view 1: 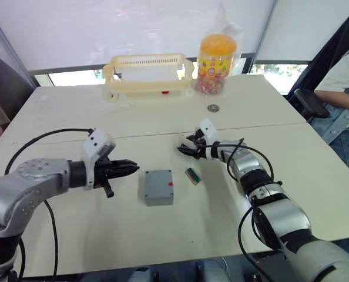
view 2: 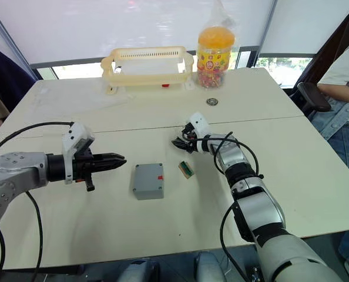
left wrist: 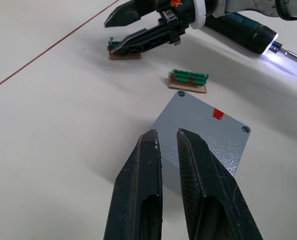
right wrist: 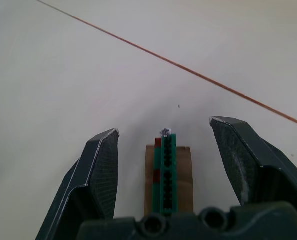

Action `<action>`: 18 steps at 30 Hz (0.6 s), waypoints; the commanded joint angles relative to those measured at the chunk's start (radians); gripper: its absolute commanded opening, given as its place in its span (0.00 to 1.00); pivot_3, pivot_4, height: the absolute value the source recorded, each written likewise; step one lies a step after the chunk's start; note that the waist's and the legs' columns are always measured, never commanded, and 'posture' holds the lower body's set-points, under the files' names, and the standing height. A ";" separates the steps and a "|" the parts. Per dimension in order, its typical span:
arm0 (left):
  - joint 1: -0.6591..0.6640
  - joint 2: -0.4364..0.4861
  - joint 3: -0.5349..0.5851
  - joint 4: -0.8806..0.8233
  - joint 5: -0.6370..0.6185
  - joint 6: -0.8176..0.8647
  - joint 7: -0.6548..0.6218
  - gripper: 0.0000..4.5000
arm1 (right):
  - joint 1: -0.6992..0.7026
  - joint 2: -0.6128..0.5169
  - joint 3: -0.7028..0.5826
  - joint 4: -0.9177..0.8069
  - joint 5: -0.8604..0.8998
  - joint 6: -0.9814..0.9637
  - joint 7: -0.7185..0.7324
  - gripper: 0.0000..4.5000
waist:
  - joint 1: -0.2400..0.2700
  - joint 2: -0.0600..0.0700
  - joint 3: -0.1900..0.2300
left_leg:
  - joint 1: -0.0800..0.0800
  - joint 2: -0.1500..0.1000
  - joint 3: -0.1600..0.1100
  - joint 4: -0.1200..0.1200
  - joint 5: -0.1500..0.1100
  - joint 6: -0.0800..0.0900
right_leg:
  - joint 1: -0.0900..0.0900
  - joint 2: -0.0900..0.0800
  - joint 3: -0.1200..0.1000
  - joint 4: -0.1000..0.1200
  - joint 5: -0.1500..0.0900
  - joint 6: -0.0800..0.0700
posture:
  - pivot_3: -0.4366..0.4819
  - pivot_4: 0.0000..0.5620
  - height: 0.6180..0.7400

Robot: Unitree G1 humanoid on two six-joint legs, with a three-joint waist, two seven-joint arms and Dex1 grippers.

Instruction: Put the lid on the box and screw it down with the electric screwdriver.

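Note:
The grey box (view 1: 159, 201) stands near the middle of the table. The lid (left wrist: 213, 137) lies flat on top of it, with small round marks at its corners and a red mark near one edge. My left gripper (view 1: 133, 166) hovers just left of the box, pointing at it, shut and empty. My right gripper (right wrist: 166, 126) is open beyond the box, its fingers on either side of a small green terminal block (right wrist: 167, 170). The electric screwdriver (left wrist: 248, 35), dark, with a lit end and a thin bit, lies alongside my right forearm.
A second green terminal block (view 1: 192, 175) lies right of the box. At the back stand a yellow basket (view 1: 148, 73) and a candy jar with an orange lid (view 1: 217, 63), with a small round metal piece (view 1: 213, 108) in front. A seated person (view 1: 345, 88) is at the right.

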 commanded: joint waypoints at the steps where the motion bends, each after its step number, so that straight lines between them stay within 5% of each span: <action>1: 0.000 0.001 0.010 -0.034 -0.003 -0.015 0.009 0.12 | -0.035 0.012 -0.022 0.011 -0.006 -0.026 -0.008 0.71 | 0.000 0.000 0.000 | 0.000 0.000 0.000 0.000 0.000 0.000 | 0.000 0.000 0.000 0.000 0.000 0.000 | 0.48 0.27 1.00; 3: 0.005 -0.001 0.006 -0.037 0.000 -0.019 0.012 0.12 | -0.038 0.015 -0.023 0.024 -0.012 -0.033 -0.014 0.71 | 0.000 0.000 0.000 | 0.000 0.000 0.000 0.000 0.000 0.000 | 0.000 0.000 0.000 0.000 0.000 0.000 | 0.48 0.27 1.00; 5: 0.007 -0.001 -0.001 -0.036 0.007 -0.026 0.014 0.12 | -0.040 0.018 -0.026 0.035 -0.015 -0.035 -0.012 0.59 | 0.000 0.000 0.000 | 0.000 0.000 0.000 0.000 0.000 0.000 | 0.000 0.000 0.000 0.000 0.000 0.000 | 0.48 0.27 1.00; 9: 0.013 0.003 0.003 -0.031 0.009 -0.031 0.011 0.12 | -0.046 0.020 -0.027 0.050 -0.023 -0.039 -0.011 0.20 | 0.000 0.000 0.000 | 0.000 0.000 0.000 0.000 0.000 0.000 | 0.000 0.000 0.000 0.000 0.000 0.000 | 0.48 0.27 1.00; 18: 0.032 -0.008 -0.010 -0.026 0.027 -0.058 0.016 0.12 | -0.049 0.024 -0.039 0.061 -0.032 -0.041 -0.010 0.20 | 0.000 0.000 0.000 | 0.000 0.000 0.000 0.000 0.000 0.000 | 0.000 0.000 0.000 0.000 0.000 0.000 | 0.48 0.27 1.00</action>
